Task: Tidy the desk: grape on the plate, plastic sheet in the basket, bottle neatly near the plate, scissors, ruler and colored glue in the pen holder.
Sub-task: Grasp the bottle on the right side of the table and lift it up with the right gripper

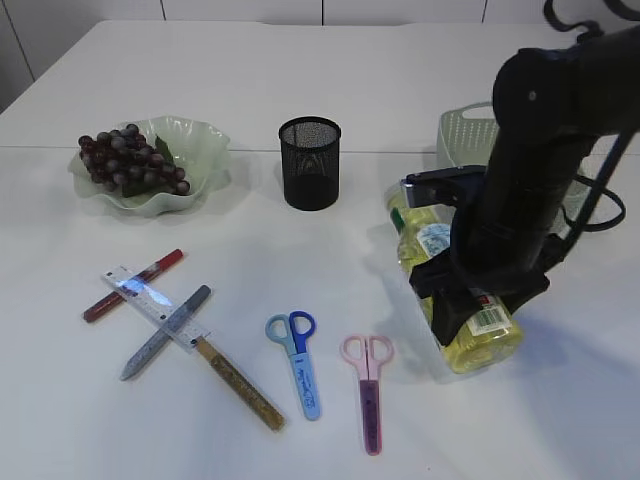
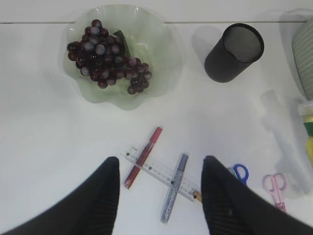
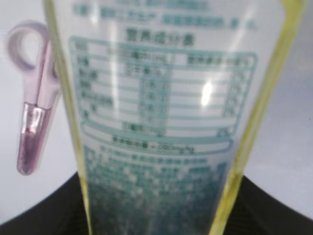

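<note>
The right claw (image 1: pixel 470 315) straddles the bottle (image 1: pixel 478 335), its grip hidden; the left claw (image 2: pixel 159 196) hangs open, empty.

A staged desk in a lab or office-like room: a plain white table (image 1: pixel 300 80) fills the exterior view, with flat pale wall panels at twelve o'clock behind it. A black mesh pen holder (image 1: pixel 310 162) near the centre and stationery at seven o'clock, a clear ruler (image 1: pixel 155 306) lying across glue pens (image 1: pixel 168 331), suggest a work desk. The black robot arm (image 1: pixel 540 170) with trailing cables at three o'clock marks it as a test bench, not a home
</note>
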